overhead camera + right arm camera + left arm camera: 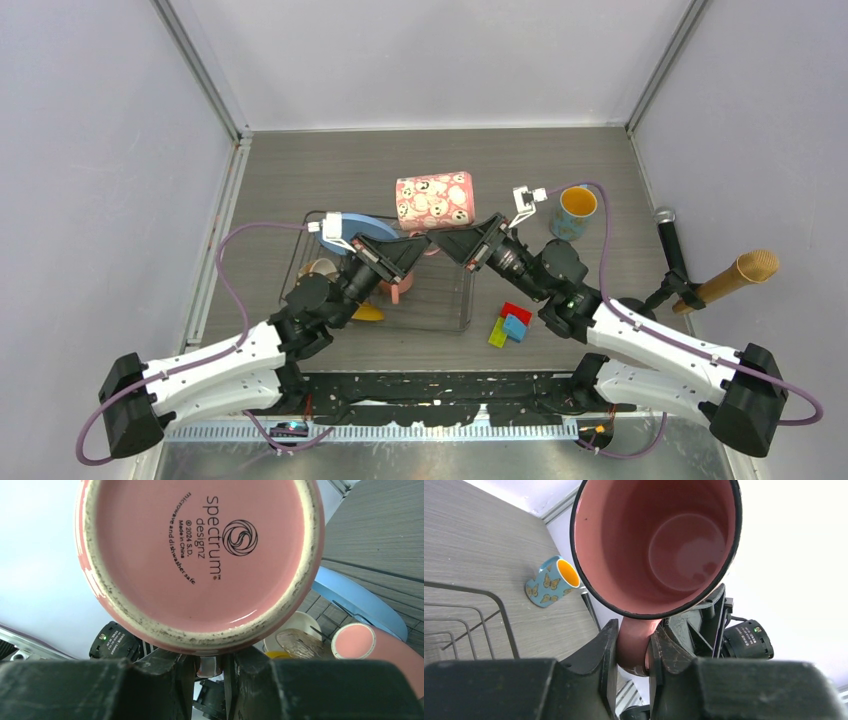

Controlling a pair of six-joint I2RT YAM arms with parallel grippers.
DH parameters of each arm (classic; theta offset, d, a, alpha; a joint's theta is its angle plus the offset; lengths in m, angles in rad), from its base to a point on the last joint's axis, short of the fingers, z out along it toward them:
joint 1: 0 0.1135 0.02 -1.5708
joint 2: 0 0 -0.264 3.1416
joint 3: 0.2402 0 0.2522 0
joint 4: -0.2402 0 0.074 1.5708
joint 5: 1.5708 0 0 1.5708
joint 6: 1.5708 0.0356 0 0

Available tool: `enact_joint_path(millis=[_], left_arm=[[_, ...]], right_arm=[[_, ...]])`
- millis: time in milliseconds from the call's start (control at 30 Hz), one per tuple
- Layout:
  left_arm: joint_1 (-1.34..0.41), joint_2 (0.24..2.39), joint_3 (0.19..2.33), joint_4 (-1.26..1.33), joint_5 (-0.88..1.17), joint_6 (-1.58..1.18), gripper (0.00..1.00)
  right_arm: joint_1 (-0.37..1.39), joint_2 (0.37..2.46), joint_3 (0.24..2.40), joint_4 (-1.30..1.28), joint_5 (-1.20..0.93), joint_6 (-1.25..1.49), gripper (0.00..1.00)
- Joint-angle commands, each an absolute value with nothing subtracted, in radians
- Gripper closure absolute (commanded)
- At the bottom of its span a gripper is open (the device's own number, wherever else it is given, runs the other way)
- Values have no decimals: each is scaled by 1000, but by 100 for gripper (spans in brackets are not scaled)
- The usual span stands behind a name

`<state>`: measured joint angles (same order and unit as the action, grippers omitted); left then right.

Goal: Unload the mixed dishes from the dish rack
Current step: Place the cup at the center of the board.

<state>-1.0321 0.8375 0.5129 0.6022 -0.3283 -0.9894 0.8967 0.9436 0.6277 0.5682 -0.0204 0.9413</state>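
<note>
The speckled pink mug [435,199] hangs on its side in the air over the dish rack's far edge. My left gripper [424,243] is shut on its handle [633,642]; the left wrist view looks into the mug [659,540]. My right gripper [449,243] is closed round the same handle [209,666] from the other side, under the mug's base [200,555]. The dish rack [452,322] holds the light blue plate [360,225], cream bowl [318,268], yellow plate [368,313] and salmon mug [401,289]. The blue mug [576,212] stands on the table to the right.
Red [516,311], blue [514,327] and green [497,333] blocks lie right of the rack. A black rod [672,250] and a brown cone [742,274] sit at the right wall. The rack's bars [489,612] and the blue mug [549,582] show in the left wrist view.
</note>
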Motion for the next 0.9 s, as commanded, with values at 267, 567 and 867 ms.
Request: enact_joint_path(millis=[267, 567, 867], left_arm=[[-1039, 844, 518, 614, -339, -932, 100], [-1038, 849, 515, 648, -395, -945, 100], [-1039, 887, 554, 665, -403, -901, 100]], right_arm=[[910, 923, 722, 375, 117, 923, 16], [910, 880, 715, 240, 190, 920, 1], [910, 866, 690, 224, 118, 906, 1]])
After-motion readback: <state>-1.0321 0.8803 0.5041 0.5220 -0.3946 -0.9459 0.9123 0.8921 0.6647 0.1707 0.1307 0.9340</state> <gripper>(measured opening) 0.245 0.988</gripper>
